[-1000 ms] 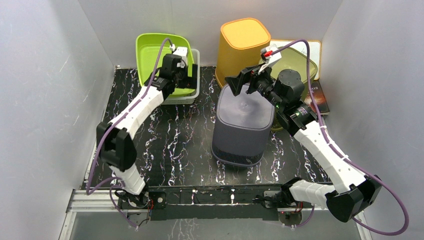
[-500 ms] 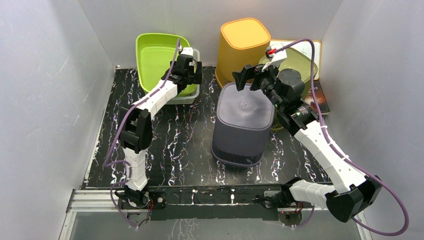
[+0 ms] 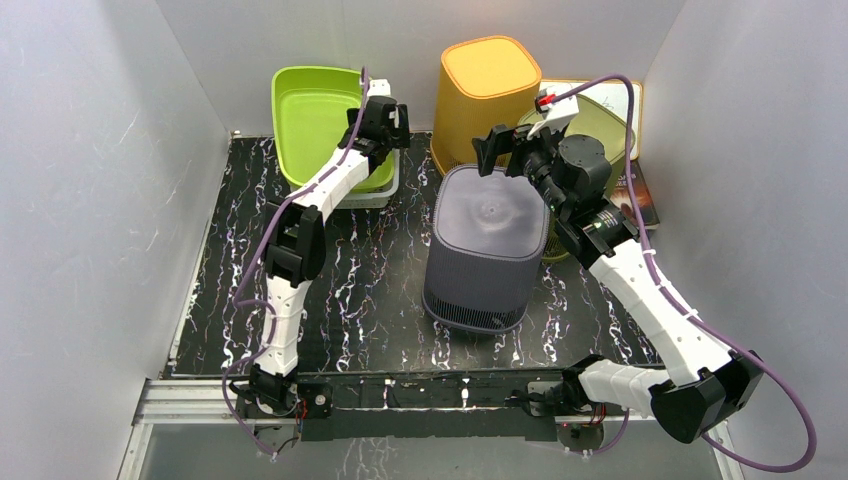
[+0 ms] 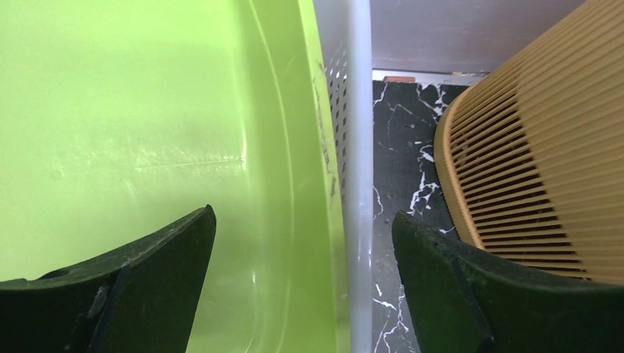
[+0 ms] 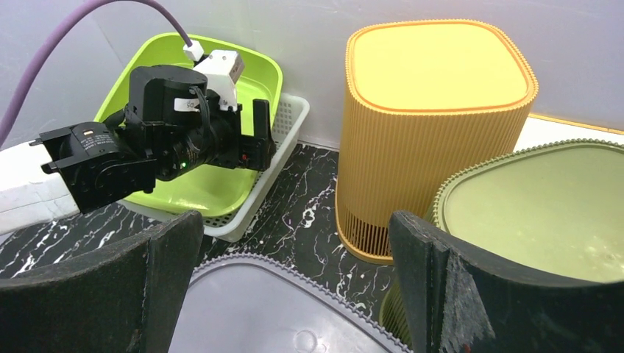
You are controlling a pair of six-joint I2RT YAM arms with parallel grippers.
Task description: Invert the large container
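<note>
A lime green tub leans open side up in a white basket at the back left. My left gripper is open and empty; in its wrist view its jaws stand either side of the tub's right wall and the basket's rim. A grey ribbed bin stands upside down at the centre. My right gripper is open and empty, just above the grey bin's far edge. The right wrist view also shows the left gripper at the tub.
An orange ribbed bin stands upside down at the back, close to the right of the left gripper. An olive bin is upside down behind the right wrist. A dark book lies at the right wall.
My left arm has stretched farther back, moving its gripper down and back along the tub's right rim. My right gripper has shifted back a little.
</note>
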